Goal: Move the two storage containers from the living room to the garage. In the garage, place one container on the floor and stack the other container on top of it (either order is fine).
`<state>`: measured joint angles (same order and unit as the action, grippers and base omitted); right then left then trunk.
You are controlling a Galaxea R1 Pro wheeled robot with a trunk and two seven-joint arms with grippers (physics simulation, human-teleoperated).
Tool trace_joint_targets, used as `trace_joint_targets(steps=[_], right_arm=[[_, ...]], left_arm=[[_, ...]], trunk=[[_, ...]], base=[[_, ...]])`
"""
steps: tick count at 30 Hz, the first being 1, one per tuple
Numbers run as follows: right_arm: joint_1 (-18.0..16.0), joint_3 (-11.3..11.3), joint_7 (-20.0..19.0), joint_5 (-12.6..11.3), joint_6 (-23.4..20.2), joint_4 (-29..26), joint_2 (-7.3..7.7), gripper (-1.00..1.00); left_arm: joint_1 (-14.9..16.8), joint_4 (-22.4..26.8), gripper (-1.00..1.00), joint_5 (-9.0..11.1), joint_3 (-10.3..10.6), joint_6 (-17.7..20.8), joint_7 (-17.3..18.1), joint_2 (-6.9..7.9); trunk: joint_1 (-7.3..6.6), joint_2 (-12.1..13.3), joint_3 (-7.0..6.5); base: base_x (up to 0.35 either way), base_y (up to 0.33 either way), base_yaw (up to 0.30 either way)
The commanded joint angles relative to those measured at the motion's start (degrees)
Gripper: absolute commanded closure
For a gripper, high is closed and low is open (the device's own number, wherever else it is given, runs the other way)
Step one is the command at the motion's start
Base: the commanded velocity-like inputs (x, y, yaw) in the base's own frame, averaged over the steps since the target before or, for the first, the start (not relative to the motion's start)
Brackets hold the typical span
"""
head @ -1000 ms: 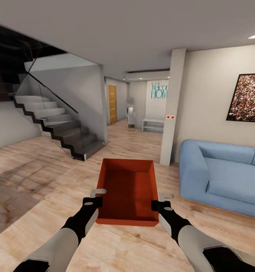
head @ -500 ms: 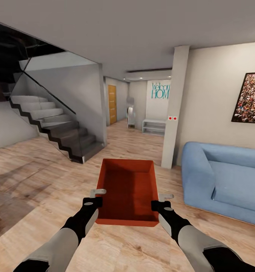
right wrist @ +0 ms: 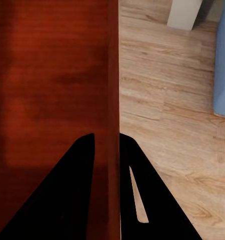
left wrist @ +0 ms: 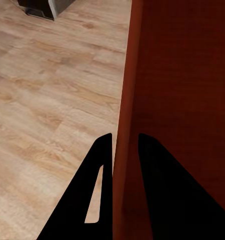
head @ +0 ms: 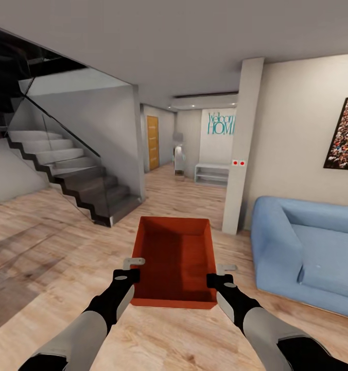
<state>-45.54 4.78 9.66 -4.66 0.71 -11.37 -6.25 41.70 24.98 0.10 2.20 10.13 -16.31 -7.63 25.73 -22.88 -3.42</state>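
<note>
One storage container (head: 175,260) held by two hands, left hand (head: 134,268) and right hand (head: 219,273).

Light wood plank flooring (head: 50,242): runs across the room and down the corridor at 12 o'clock.
Dark grey staircase with glass side panel (head: 76,180): at 10 o'clock, rising away leftward.
Orange-brown wooden door (head: 153,142): at 11 o'clock, on the corridor's left wall.
White low shelf unit (head: 211,173): at 12 o'clock, below teal wall lettering (head: 220,124).
White square pillar (head: 242,147): at 1 o'clock, bearing two red switches (head: 238,163).
Pale blue upholstered sofa (head: 308,252): at 2 o'clock, just beside the pillar.
Black-framed speckled picture (head: 345,135): on the wall above the sofa.
</note>
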Motion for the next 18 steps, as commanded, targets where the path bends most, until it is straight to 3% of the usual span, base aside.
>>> trace_joint_targets(steps=[1,18], right_arm=[[-0.07,-0.3,0.64,0.61,0.17,-0.23,0.98,1.0],[-0.07,-0.3,0.68,0.61,0.17,-0.23,0.98,1.0]], left_arm=[[-0.04,-0.1,1.0,-0.1,0.44,0.59,-0.66,0.69],[-0.04,-0.1,1.0,-0.1,0.44,0.59,-0.66,0.69]], trunk=[[0.05,-0.04,0.02],[0.05,-0.04,0.02]], base=[[0.324,0.0,0.0],[0.324,0.0,0.0]])
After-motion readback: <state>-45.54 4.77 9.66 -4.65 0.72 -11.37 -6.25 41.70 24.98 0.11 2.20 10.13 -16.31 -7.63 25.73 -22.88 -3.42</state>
